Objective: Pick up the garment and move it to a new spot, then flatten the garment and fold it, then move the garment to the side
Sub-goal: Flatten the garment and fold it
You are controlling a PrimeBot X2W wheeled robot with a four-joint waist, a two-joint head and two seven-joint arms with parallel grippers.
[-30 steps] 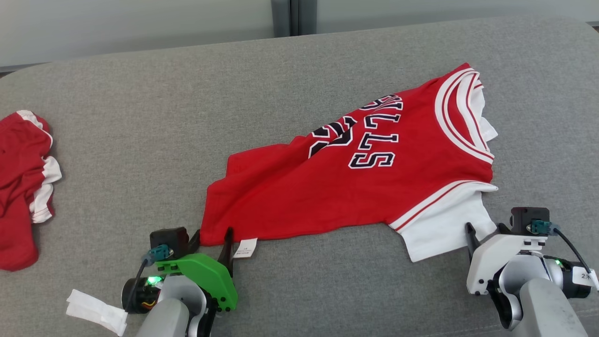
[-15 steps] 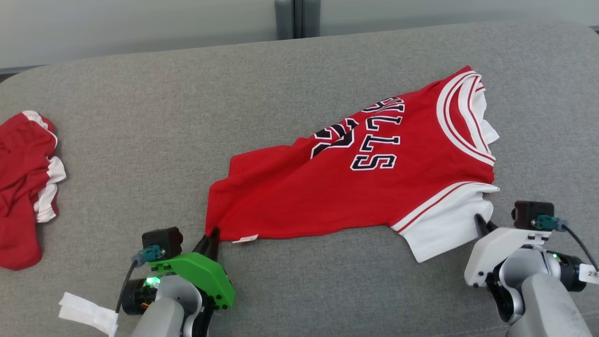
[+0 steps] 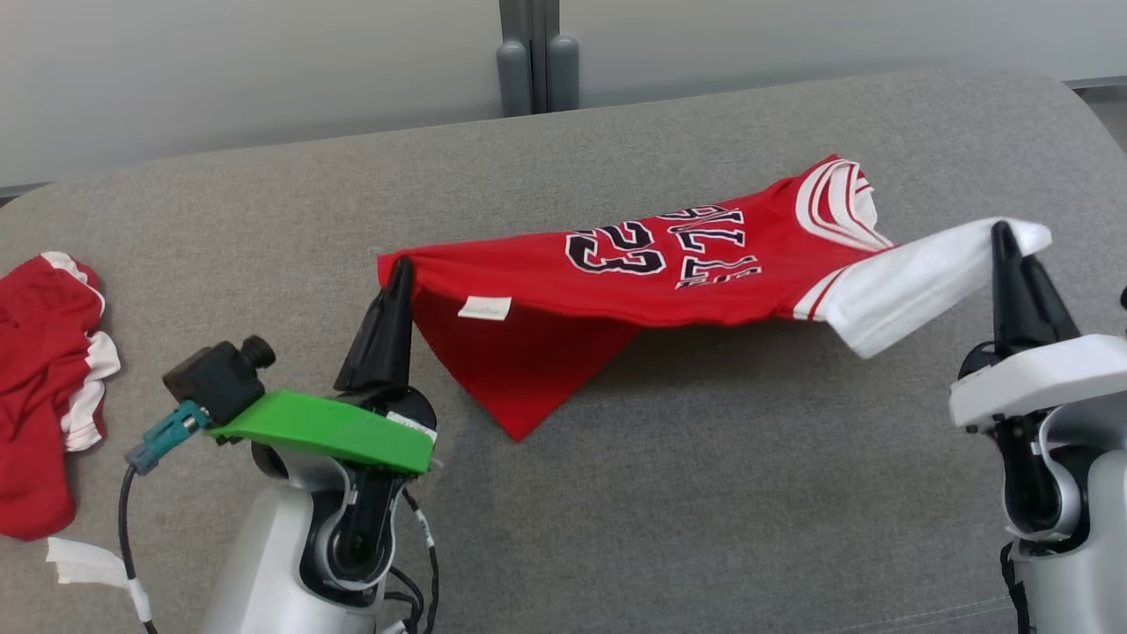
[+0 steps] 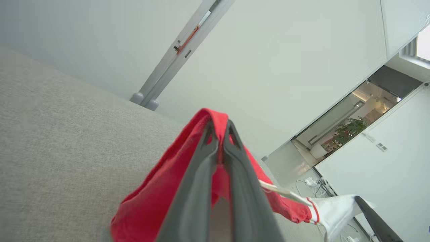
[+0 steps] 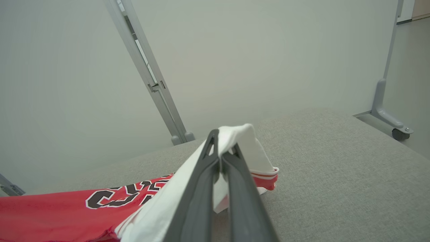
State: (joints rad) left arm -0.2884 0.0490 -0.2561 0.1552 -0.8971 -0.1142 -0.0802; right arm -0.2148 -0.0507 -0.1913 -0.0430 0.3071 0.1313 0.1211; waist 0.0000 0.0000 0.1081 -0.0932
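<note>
The left end effector (image 3: 402, 267) is clamped on a red hem corner of the jersey (image 3: 651, 282), and the right end effector (image 3: 1001, 231) is clamped on its white sleeve. The jersey hangs stretched between them above the grey surface (image 3: 704, 493), with one red corner drooping toward it. Another red garment (image 3: 40, 379) lies far left.

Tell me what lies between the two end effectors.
The red jersey, pinched by the left end effector at its hem and the right end effector at its white sleeve; head view.
</note>
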